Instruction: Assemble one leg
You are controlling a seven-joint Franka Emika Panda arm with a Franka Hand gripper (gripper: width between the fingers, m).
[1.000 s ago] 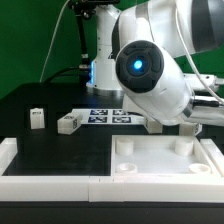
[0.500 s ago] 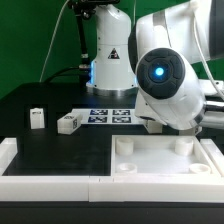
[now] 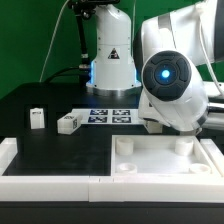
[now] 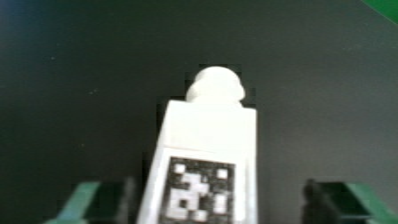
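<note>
White leg (image 4: 210, 130) between wide gripper (image 4: 214, 205) fingers (image 4: 80, 203), three other legs (image 3: 37, 118) on table (image 3: 60, 150)

Desk (image 3: 40, 145), exterior view's left to right: leg (image 3: 37, 118); second leg (image 3: 68, 123); marker board (image 3: 110, 115). Tabletop (image 3: 160, 160) in front, right.

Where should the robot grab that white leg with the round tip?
Probably by the two long flat sides of the leg, on its blocky body, coming at a slant from above. It lies flat on the table with its tag up. The gripper is open, with its fingers either side of it. The round tip would likely slip.
</note>
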